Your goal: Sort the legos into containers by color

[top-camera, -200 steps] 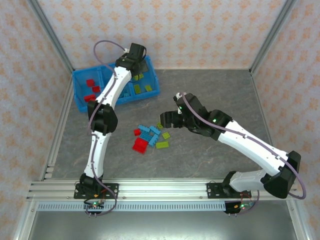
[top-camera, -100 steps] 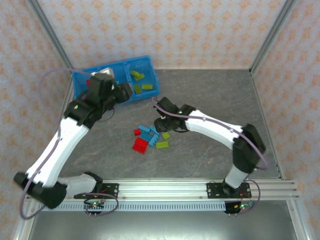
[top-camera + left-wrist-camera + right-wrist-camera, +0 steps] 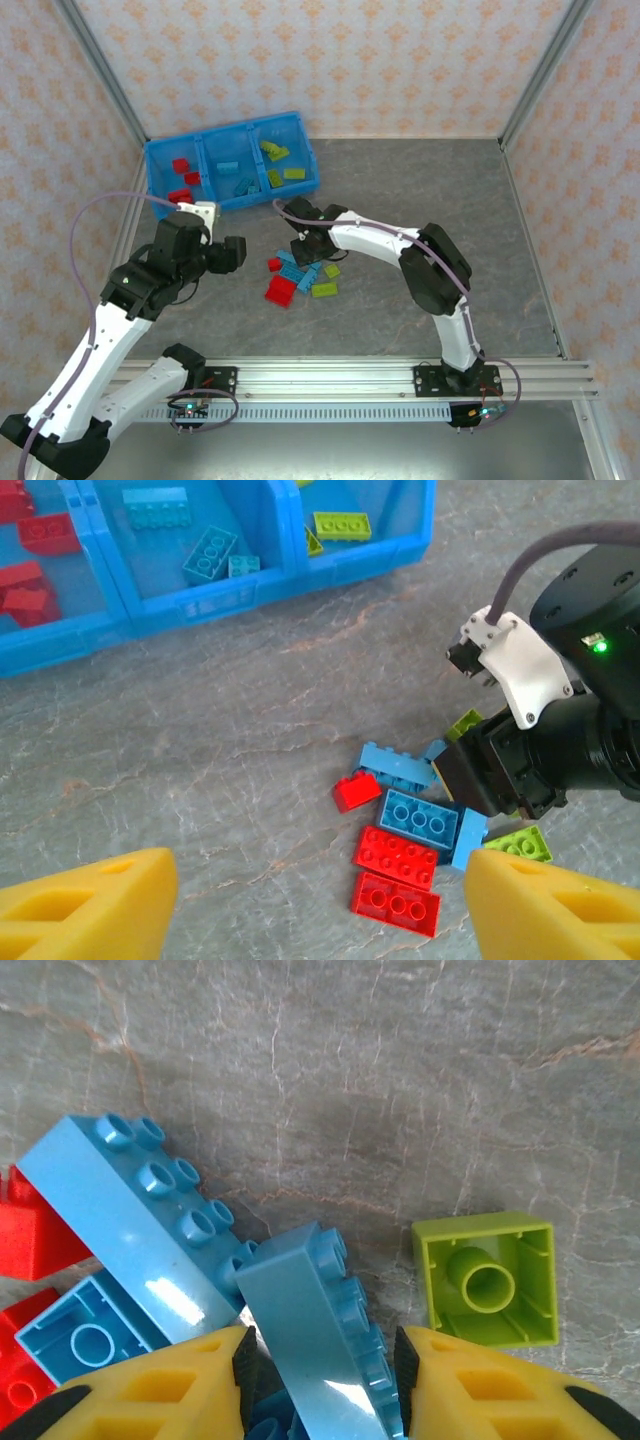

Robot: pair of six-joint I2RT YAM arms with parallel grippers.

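The tray point(image 3: 250, 200) sits at the table's point(image 3: 440, 190) 11 o'clock corner near the left rail, with bare stone from 1 to 5 o'clock. At the centre the loose legos point(image 3: 290, 285) crowd together. There the right gripper point(image 3: 320, 1355) straddles a light-blue brick point(image 3: 300, 1290) lying on its side, which touches a longer blue brick point(image 3: 130, 1210) at its 10 o'clock and stands apart from a green square point(image 3: 487, 1278) at 3. The left gripper point(image 3: 320, 875), spread wide and holding nothing, hovers at the pile's 9 o'clock.
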